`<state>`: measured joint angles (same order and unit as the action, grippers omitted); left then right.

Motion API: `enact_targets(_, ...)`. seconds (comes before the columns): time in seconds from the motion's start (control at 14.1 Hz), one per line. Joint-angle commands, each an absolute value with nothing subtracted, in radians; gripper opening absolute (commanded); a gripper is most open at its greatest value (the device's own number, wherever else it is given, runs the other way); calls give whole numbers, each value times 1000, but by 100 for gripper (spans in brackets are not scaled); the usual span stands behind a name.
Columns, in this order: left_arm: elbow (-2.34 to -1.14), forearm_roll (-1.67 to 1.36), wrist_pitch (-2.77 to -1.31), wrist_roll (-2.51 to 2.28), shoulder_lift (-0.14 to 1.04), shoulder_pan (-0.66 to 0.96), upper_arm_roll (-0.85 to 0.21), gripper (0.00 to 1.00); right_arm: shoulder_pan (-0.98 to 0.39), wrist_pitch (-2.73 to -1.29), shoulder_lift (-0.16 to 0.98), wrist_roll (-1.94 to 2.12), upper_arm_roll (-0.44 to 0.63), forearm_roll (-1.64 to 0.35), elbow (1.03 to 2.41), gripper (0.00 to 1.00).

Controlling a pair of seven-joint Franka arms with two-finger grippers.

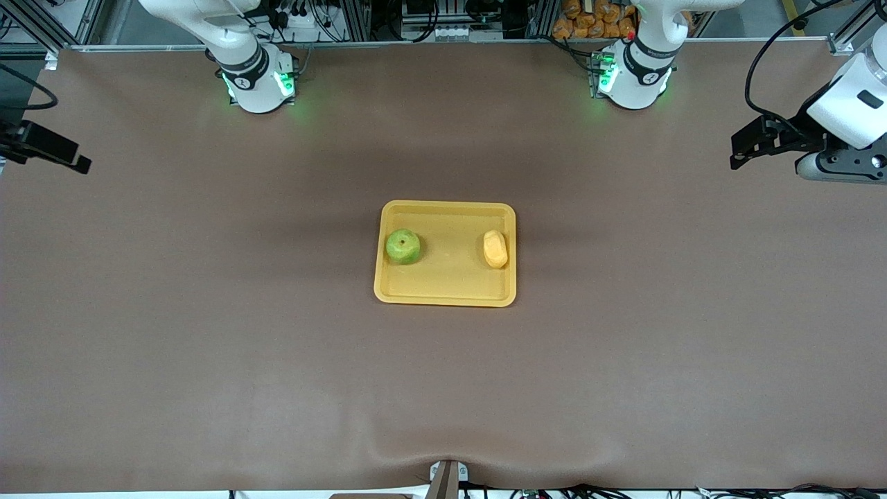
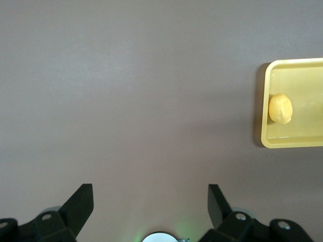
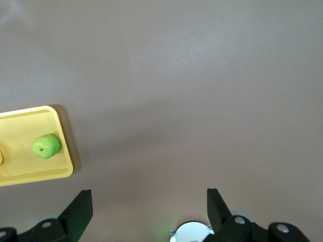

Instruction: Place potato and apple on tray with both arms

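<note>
Brown table cover under yellow tray, cabling along table edge.

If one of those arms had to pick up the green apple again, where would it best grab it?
Probably from straight above, fingers closing across the round middle of the apple. It sits stem dimple up in the tray, close to the raised rim at the right arm's end, so a sideways approach would likely hit the rim.
</note>
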<state>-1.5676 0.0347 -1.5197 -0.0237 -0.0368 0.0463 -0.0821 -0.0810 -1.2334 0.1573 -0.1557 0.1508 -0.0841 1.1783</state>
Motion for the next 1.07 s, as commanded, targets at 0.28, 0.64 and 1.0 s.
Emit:
enact_targets(0.28,-1555,52,-1491,-17,-38,40,-89,100,-64,-1377,-58,-120,130,-61,1491,100)
enact_targets(0.64,-1555,52,-1491,-17,-38,40,-89,100,-86,-1390,-64,-91,124,31,1497,100)
enact_targets(1.0,-1559,52,-1491,-17,-38,41,-89,100,-87,-1399,-60,-89,126,34,1493,100)
